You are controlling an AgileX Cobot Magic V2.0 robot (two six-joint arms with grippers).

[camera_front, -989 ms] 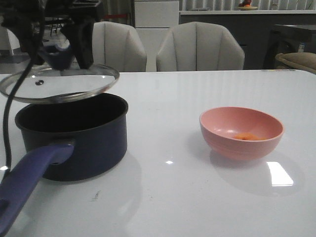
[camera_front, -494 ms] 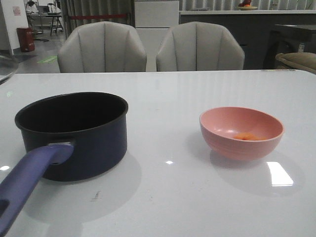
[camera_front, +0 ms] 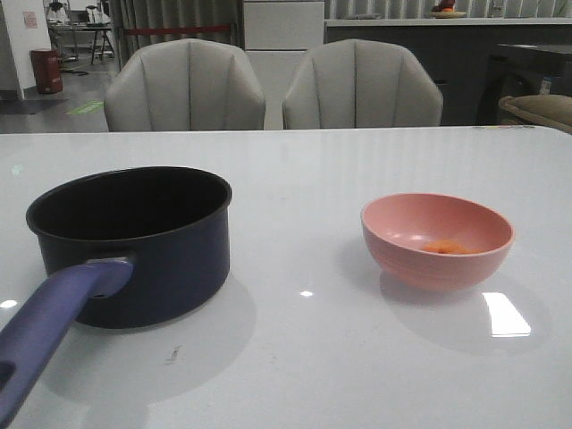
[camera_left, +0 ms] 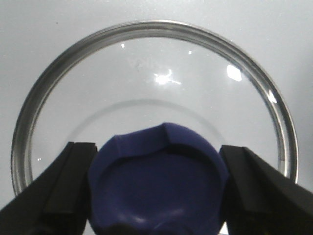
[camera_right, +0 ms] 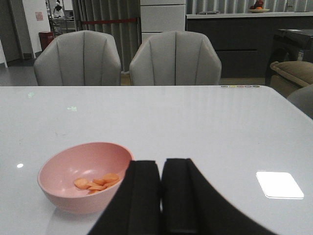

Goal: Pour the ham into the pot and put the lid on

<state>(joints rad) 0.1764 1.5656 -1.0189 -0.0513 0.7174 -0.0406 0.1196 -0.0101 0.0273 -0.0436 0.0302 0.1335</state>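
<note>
Both claws closed: left claw (camera_left: 156, 196) grips lid (camera_left: 151, 93) knob.

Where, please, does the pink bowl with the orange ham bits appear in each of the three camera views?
Front view: the pink bowl stands right of centre on the white table, orange ham bits inside.
Left wrist view: not in it.
Right wrist view: the bowl sits low at the left.
Shared landmark: the two grey chairs behind the table, in the front and right wrist views.
</note>
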